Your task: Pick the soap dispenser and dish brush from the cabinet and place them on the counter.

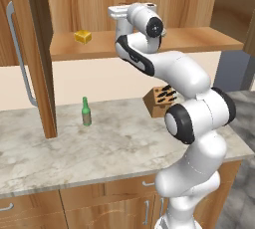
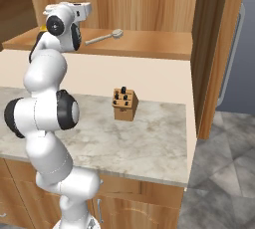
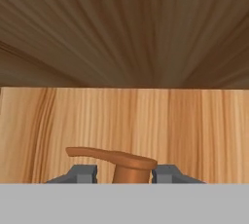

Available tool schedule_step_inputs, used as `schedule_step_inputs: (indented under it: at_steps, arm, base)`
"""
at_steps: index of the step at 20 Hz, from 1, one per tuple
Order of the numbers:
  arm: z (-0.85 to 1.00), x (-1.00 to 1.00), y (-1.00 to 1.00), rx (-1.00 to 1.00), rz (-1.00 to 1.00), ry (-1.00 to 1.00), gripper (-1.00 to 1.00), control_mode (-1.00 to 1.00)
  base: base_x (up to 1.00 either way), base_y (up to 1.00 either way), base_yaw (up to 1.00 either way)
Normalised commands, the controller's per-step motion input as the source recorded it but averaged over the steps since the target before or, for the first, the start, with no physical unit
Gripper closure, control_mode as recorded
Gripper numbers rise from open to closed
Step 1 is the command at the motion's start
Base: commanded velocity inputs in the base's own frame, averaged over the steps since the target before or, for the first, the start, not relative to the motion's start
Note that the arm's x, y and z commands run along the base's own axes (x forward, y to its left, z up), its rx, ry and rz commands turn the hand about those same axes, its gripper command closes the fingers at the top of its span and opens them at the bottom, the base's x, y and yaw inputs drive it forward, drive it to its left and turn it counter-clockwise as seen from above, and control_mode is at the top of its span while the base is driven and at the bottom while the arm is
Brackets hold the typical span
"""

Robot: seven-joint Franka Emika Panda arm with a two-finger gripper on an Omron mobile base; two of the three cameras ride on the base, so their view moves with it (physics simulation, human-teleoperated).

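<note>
Room: a rendered kitchen with wooden cupboards; the counter (image 1: 74,153) was a marbled beige-grey worktop over wooden drawers.
Writing: no brand, label or lettering could be read on any item.
Cabinet: the cabinet (image 1: 149,4) stood open above the counter, one carved door (image 1: 35,58) with a long silver handle swung out at its left side.
Soap dispenser: the soap dispenser (image 3: 124,162) stood on the cabinet's shelf, against the back panel; in the hand view its orange-brown pump top sat between the two finger tips.
Gripper: the gripper (image 3: 124,174) was inside the cabinet, its fingers close on either side of the pump neck; whether they actually pinched it could not be told.
Dish brush: the dish brush (image 2: 104,36) lay flat on the cabinet shelf, right of the gripper.
Sponge: a yellow sponge (image 1: 83,36) sat on the cabinet shelf, left of the arm.
Green bottle: a green bottle (image 1: 86,112) stood upright on the counter below the cabinet, near the open door.
Knife block: a knife block (image 2: 124,104) stood on the counter under the cabinet, partly hidden by the arm in the left base view.
</note>
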Motion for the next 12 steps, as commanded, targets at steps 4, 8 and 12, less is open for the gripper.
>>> schedule_step_inputs:
  at_steps: [4,8,12]
  arm:
    - [0.00,-0.28,0.00,0.00,0.00,0.00,1.00,-1.00]
    - [0.00,-0.26,0.00,0.00,0.00,0.00,1.00,-1.00]
    - [0.00,-0.25,0.00,-0.01,0.00,0.00,1.00,-1.00]
  base:
    - [0.00,0.00,0.00]
    - [0.00,0.00,0.00]
    - [0.00,0.00,0.00]
